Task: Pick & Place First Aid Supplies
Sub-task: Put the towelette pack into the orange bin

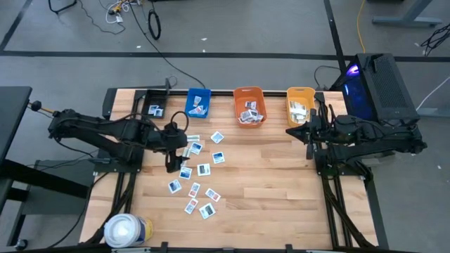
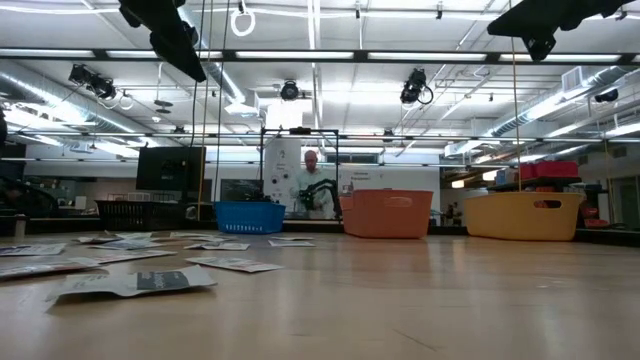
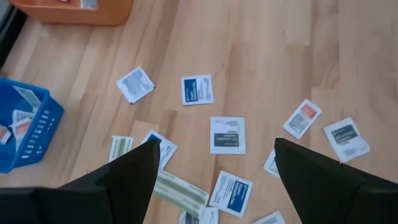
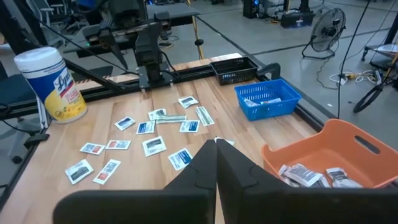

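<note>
Left gripper is hovering wide open and empty, left of centre, directly above the scattered packets. Right gripper is waiting shut and empty at the right, much farther away.

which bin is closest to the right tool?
The yellow bin, rightmost of the four: the shut right tool hangs just off its near edge, while the orange and blue bins sit farther left.

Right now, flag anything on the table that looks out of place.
Loose packets lie scattered at odd angles on the table under the open left tool, outside the blue bin. Nothing looks damaged.
</note>
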